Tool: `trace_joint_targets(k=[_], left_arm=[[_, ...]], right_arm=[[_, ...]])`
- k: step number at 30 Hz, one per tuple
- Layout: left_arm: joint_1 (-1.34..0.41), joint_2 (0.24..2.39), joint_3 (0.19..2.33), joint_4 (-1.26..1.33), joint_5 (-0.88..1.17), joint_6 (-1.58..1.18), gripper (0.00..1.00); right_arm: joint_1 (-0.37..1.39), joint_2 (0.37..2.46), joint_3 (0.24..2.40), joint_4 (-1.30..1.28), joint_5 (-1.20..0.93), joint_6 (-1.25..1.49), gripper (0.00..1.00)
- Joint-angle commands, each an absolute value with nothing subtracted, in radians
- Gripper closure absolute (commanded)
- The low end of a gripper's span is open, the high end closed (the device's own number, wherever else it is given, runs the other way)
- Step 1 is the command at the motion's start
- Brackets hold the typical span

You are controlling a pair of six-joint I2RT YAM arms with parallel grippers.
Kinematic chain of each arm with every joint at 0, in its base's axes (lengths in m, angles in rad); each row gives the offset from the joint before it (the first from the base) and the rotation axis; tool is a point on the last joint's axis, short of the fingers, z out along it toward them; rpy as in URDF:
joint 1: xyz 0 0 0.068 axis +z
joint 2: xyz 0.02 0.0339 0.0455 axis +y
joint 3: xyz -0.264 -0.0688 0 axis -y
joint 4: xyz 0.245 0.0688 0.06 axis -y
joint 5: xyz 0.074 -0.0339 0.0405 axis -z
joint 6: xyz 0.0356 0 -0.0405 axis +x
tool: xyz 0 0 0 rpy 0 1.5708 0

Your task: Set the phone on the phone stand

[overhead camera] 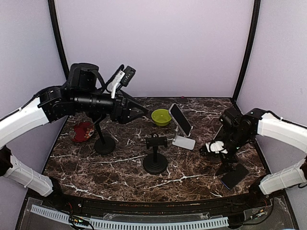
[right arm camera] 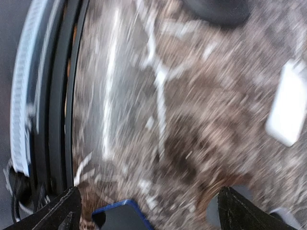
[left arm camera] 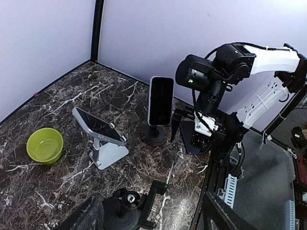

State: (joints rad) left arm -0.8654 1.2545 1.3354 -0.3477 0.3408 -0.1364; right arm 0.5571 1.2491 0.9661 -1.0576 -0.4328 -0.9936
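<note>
A blue-edged phone [overhead camera: 235, 176] lies flat on the marble table at the front right. It also shows in the right wrist view [right arm camera: 120, 218], which is blurred. My right gripper [overhead camera: 214, 147] is open and empty just above it, its fingers [right arm camera: 62, 211] spread wide. An empty black clamp stand [overhead camera: 156, 154] stands mid-table. A white stand [overhead camera: 184, 142] holds another phone [overhead camera: 180, 120]. In the left wrist view a third phone [left arm camera: 160, 100] stands upright on a round black stand beside the right arm. My left gripper [overhead camera: 141, 111] hangs open and empty, high over the left of the table.
A green bowl [overhead camera: 161, 117] sits at the back centre. A red object [overhead camera: 83, 132] lies at the back left. A second black stand [overhead camera: 104, 143] stands below my left arm. A black rim runs along the table's near edge [overhead camera: 158, 203].
</note>
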Motion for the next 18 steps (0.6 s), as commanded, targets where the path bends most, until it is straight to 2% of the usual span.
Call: trace_joint_targets(k=[1,9,18], left_arm=[[-0.924,1.321,1.397,-0.323,0.283,-0.071,0.27],[-0.953,1.363,1.392,-0.296,0.285,-0.066,0.27],[-0.962,1.342,1.361,-0.282,0.282,-0.058,0.27]], right_arm=[[0.558,1.16,0.807,-1.098,-0.179,-1.163,0.0],[0.557,1.106,0.61,-0.979,0.043,-1.248,0.0],[0.558,1.146,0.562,-0.95,0.104,-1.29,0.0]])
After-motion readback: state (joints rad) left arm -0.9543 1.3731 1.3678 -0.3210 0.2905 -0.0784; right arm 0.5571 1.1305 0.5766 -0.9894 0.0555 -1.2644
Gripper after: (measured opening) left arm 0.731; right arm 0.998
